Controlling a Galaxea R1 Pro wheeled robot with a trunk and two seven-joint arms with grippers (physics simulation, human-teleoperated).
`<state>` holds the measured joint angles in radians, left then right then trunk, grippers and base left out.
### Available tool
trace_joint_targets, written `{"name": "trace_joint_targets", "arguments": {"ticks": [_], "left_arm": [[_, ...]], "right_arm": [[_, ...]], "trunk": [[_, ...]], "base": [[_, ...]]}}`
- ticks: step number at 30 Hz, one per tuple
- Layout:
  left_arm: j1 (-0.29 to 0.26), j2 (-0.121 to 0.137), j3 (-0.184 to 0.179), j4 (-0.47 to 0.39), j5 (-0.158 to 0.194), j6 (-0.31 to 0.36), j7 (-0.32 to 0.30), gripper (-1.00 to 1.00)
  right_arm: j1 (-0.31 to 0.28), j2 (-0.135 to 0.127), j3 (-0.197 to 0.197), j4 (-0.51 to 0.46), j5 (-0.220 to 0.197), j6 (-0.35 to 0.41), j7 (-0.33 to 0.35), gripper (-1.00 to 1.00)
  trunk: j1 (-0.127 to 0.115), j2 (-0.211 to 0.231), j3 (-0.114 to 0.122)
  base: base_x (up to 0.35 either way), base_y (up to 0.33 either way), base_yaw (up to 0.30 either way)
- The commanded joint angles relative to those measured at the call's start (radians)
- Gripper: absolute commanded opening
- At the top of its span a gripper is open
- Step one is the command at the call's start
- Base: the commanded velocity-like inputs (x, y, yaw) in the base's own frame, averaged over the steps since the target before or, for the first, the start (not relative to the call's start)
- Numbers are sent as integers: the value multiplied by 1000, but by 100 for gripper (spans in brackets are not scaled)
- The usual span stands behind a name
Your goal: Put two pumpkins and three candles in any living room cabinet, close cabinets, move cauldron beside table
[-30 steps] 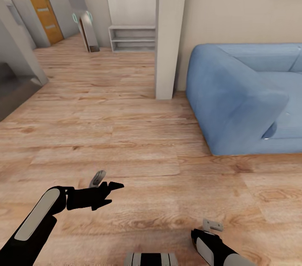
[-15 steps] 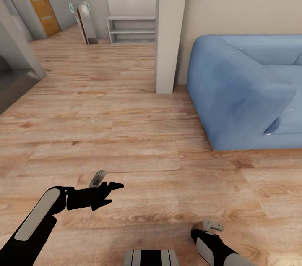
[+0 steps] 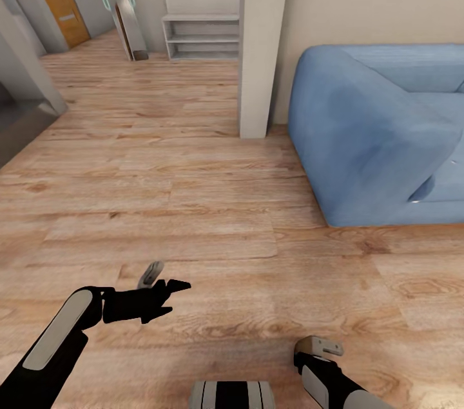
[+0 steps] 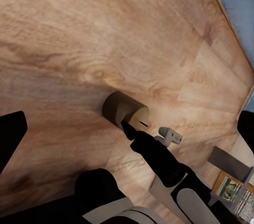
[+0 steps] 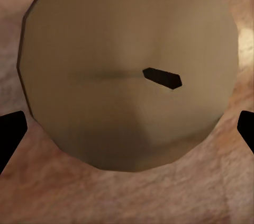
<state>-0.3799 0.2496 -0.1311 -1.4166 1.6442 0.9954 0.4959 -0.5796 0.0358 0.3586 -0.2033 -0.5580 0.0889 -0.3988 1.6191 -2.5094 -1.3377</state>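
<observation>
1. Spreading wide, the right gripper's (image 5: 127, 128) fingers (image 5: 10, 131) are showing as dark tips at the two edges of the right wrist view, with a candle (image 5: 127, 65) lying between them but touching neither.
2. The candle is standing upright on the wooden floor (image 3: 193, 202), its long axis vertical and its round tan top with a small dark wick facing up at the wrist camera.
3. In the left wrist view the candle (image 4: 123, 108) is sitting on the floor just beyond the right arm's (image 4: 159, 155) dark tip.
4. The right arm is reaching down at the near right of the head view, close to the robot's base.
5. The left gripper (image 3: 161, 283) is hovering over bare floor at the near left, its arm stretched forward and its fingers parted.
6. A blue sofa (image 3: 380, 131) is sitting far right, beside a white pillar (image 3: 261, 41).
</observation>
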Motion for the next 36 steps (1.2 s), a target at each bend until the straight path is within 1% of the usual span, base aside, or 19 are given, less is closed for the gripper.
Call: {"name": "trace_joint_targets", "arguments": {"ticks": [1, 8, 36], "left_arm": [[-1, 1, -4, -1, 11, -1, 10, 100], [-1, 2, -17, -1, 11, -1, 10, 100], [-1, 2, -19, 1, 11, -1, 10, 100]], "right_arm": [[0, 0, 9, -2, -3, 8, -7, 100], [0, 0, 9, -2, -3, 8, -7, 100], [0, 0, 8, -2, -3, 8, -7, 100]], "trunk": [[0, 0, -1], [0, 0, -1], [0, 0, -1]], "base": [[0, 0, 0], [0, 0, 0], [59, 0, 0]]}}
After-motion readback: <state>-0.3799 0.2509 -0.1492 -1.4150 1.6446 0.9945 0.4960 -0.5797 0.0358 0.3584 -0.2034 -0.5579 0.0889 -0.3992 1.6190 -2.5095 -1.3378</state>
